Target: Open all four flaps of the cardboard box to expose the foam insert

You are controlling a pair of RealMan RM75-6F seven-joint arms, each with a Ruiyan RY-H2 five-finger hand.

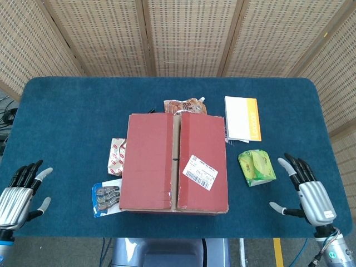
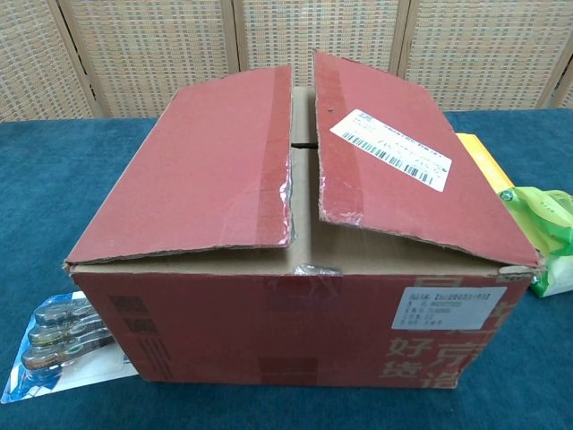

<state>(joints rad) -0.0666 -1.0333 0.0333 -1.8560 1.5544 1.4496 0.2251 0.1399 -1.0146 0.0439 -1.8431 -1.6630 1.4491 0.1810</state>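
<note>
the cardboard box (image 1: 173, 162) sits mid-bench, flaps closed. both the left hand (image 1: 16, 196) and right hand (image 1: 307, 194) are released, empty. recommended: hook fingertips under a top flap's centre-seam edge.

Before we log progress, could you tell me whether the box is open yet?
Still shut: both top flaps of the box lie down, leaving only a narrow gap.

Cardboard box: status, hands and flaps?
Left hand and right hand open, clear of cardboard box. Both top flaps down. Green pouch between right hand and box.
</note>
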